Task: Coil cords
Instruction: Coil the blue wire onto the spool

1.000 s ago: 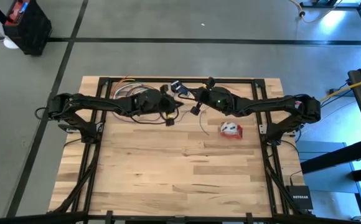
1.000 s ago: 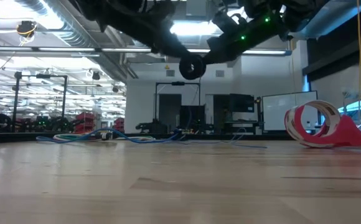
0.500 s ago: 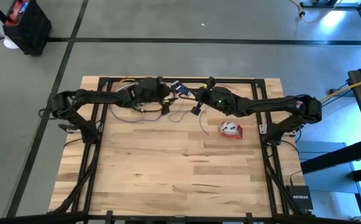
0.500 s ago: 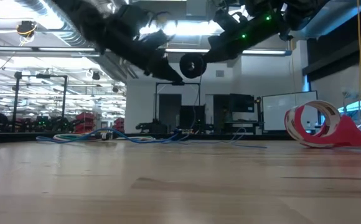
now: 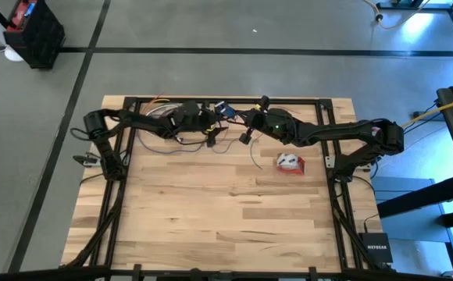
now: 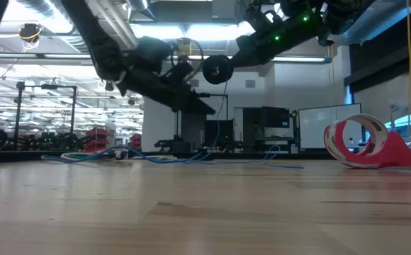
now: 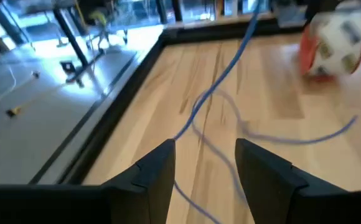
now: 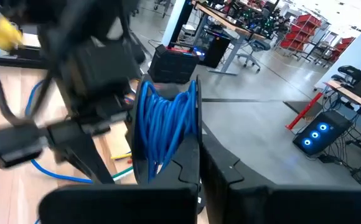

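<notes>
Right gripper is raised at the table's far edge — its fingers clamped on a coil of thin blue cord wound on a black round spool. One strand trails down onto the wood. Left gripper, just beside the right one, stands open with the cord running loose between its fingers, not pinched. The red-and-white tape roll lies on the table's right half, well apart. On a black box beside the table — "NETGEAR".
</notes>
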{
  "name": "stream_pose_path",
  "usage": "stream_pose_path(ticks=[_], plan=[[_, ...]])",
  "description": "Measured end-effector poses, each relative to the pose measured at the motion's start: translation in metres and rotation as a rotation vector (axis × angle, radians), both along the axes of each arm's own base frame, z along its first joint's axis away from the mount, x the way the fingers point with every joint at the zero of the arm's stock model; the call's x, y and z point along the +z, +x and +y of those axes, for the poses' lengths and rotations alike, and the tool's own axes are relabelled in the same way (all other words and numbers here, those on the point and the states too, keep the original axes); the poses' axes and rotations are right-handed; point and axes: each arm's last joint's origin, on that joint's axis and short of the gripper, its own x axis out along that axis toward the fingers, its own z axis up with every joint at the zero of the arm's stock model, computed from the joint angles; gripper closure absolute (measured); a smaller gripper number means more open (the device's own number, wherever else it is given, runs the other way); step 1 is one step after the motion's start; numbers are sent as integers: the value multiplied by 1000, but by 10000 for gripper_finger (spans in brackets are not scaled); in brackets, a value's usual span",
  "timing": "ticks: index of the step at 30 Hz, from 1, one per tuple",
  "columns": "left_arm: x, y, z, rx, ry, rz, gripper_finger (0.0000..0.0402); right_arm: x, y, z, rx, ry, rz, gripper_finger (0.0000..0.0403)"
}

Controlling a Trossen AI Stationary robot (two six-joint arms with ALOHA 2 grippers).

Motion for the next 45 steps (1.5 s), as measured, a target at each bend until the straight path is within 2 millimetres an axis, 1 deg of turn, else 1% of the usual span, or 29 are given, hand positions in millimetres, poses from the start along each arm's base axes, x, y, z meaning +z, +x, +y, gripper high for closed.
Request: stream_pose_path(ticks=[2, 10, 15, 17, 20, 22, 24, 25, 26, 32, 34, 38, 45], plan=[[-6, 5, 2, 2, -10, 16, 245, 0, 0, 0, 0, 1, 3, 400], [-9, 21, 8, -2, -1, 16, 247, -1, 0, 0, 5, 3, 8, 400], [-9, 26, 9, 16, 26, 22, 247, -1, 0, 1, 20, 5, 6, 400], [-10, 26, 9, 19, 28, 22, 254, -1, 0, 1, 25, 8, 6, 400], [-8, 26, 10, 21, 36, 2, 289, 0, 0, 1, 31, 8, 0, 400], [-7, 26, 10, 21, 38, 1, 326, 0, 0, 1, 31, 9, 1, 400], [-7, 25, 12, 30, 32, -2, 372, 0, 0, 1, 34, 10, 2, 400], [-7, 24, 13, 38, 19, -9, 386, 0, 0, 1, 35, 10, 2, 400], [-7, 24, 15, 44, 15, -15, 392, -1, 0, 1, 38, 12, 2, 400], [-4, 18, 24, 139, 17, -10, 398, -2, 1, 5, 65, 17, 18, 400], [-1, 14, 28, 162, 6, -4, 396, -3, 2, 6, 73, 4, 32, 400], [17, 4, 31, 192, 8, 6, 399, -9, 1, 9, 105, 4, 106, 400], [55, -14, 21, 202, 7, 5, 399, -11, 0, 9, 94, 3, 139, 400]])
